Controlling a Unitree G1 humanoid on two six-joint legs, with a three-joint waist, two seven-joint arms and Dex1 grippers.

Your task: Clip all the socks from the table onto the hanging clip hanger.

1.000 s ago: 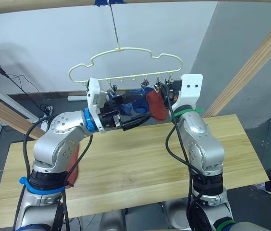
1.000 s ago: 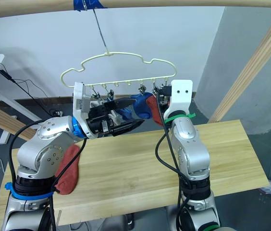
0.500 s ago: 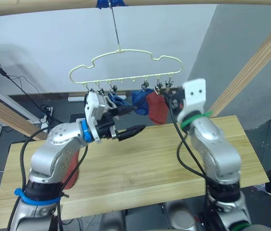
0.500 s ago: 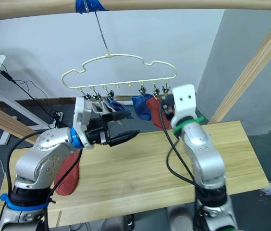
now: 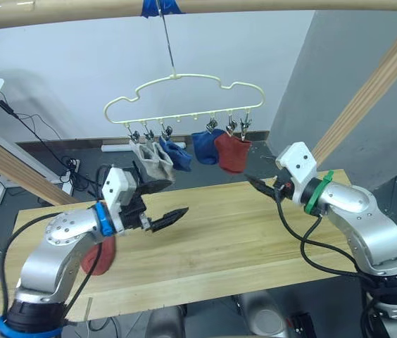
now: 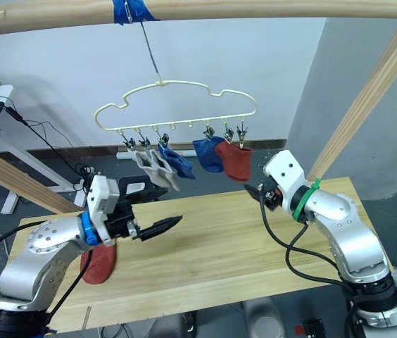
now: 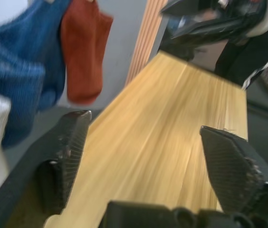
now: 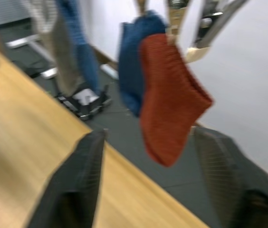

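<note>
The cream clip hanger [image 5: 184, 91] hangs from a slim hook over the table's far edge. Clipped under it are two grey socks [image 5: 149, 160], two blue socks [image 5: 204, 146] and a rust-red sock [image 5: 232, 152]. Another rust-red sock [image 6: 98, 264] lies at the left end of the table [image 5: 255, 232], partly behind my left arm. My left gripper [image 5: 177, 197] is open and empty, below and left of the hanging socks. My right gripper [image 5: 255, 184] is open and empty, just right of and below the red hanging sock [image 8: 172, 99].
A round wooden pole with blue tape [image 5: 160, 5] carries the hook. Slanted wooden posts stand at the right [image 5: 367, 91] and left [image 5: 8, 165]. Cables lie on the floor behind the table's left side.
Both grippers have come down and away from the hanger, the left one leftward, the right one rightward. The socks they were among now hang free from the clips.
</note>
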